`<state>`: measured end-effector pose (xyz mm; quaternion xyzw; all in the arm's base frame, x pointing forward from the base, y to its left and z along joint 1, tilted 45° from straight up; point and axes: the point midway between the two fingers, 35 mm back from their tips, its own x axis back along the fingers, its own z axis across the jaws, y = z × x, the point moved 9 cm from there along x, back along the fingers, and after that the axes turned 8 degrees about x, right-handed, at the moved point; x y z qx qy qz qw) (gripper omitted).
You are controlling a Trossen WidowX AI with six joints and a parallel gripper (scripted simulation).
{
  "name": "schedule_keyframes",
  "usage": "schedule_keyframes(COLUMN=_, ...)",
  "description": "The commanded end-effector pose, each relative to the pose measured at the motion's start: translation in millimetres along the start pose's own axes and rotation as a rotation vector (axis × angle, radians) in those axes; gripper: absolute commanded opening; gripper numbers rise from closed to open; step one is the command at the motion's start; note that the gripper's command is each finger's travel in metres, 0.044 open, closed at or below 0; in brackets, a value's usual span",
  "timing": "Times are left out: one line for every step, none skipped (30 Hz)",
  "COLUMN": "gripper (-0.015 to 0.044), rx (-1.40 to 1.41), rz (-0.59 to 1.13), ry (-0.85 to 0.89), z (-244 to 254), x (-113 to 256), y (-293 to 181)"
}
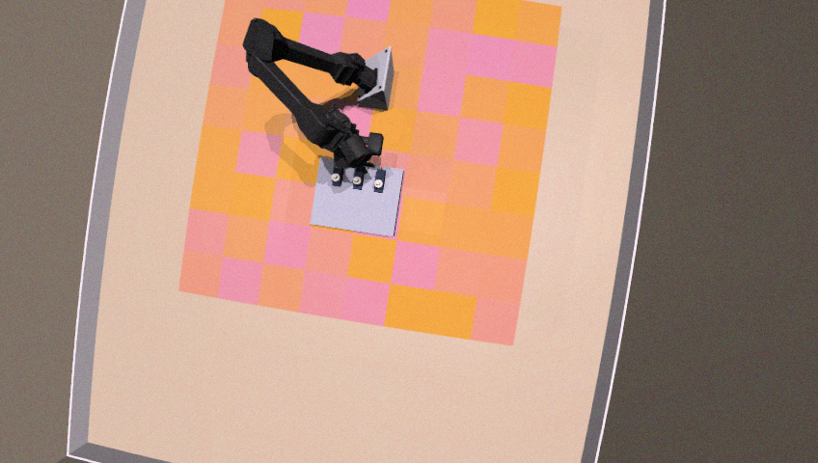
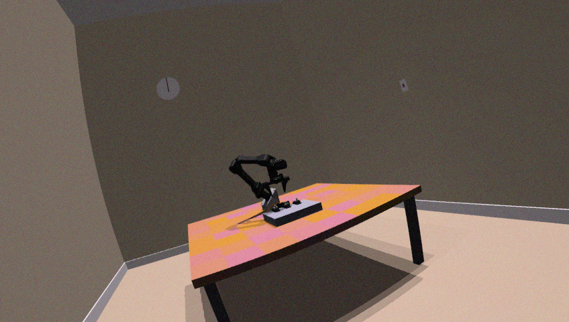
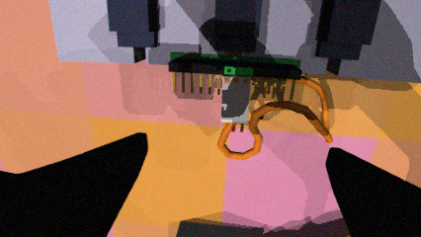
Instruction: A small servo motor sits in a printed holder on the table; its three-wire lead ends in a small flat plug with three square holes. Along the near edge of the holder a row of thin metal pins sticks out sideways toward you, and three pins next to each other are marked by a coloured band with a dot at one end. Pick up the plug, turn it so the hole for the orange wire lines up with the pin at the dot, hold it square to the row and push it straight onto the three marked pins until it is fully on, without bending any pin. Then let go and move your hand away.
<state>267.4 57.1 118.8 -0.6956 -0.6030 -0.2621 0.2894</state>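
My gripper (image 3: 235,148) (image 2: 284,188) is open and empty, its black fingers wide apart behind the plug in the wrist view. The grey-white plug (image 3: 235,101) points squarely at the pin row, its front end over the pins beneath the green band (image 3: 244,71) with its dot (image 3: 229,70) near the middle. Short pin bases show between plug and strip; I cannot tell if it is fully on. The orange wire (image 3: 239,156) leaves the plug's back end and loops; red and dark wire ends show beside it. The pins (image 3: 192,84) to the left look straight; those at right are in shadow.
A pale block (image 1: 355,209) (image 2: 295,211) carries three dark pieces with white round tops, just behind the pin strip (image 3: 198,65). The lead arcs right of the plug, near the right finger. The arm's grey wedge base (image 1: 383,80) stands on the patterned table (image 1: 372,258).
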Motion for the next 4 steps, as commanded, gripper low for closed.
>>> schedule_keyframes(gripper=0.0440, rx=-0.003, rz=0.004, ry=0.003, z=0.0, x=0.1, y=-0.3)
schedule_keyframes(gripper=0.0440, rx=-0.003, rz=0.004, ry=0.003, z=0.0, x=0.1, y=-0.3)
schedule_keyframes(gripper=0.0440, rx=-0.003, rz=0.004, ry=0.003, z=0.0, x=0.1, y=-0.3)
schedule_keyframes(gripper=0.0440, rx=-0.003, rz=0.004, ry=0.003, z=0.0, x=0.1, y=-0.3)
